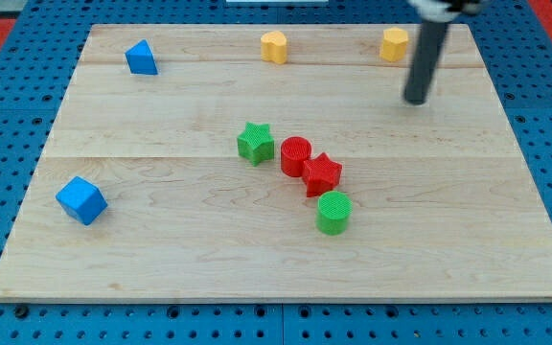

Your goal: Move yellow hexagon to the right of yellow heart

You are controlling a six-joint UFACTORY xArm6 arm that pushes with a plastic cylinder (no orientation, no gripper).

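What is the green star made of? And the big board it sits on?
The green star looks like matte plastic, probably 3D-printed: fine ridges show on it. The board looks like pale wood, with visible grain and plank seams.

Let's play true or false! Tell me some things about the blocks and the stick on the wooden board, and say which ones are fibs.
1. My tip touches the green star. False: it is far off, toward the view's top right, just below the yellow hexagon.
2. The yellow hexagon lies to the view's right of the yellow heart. True.
3. The red cylinder sits between the green star and the red star. True.
4. The green cylinder is at the view's top edge. False: it sits below the red star, near the board's middle.
5. Both blue blocks are on the view's right. False: the blue cube and the other blue block are on the left.
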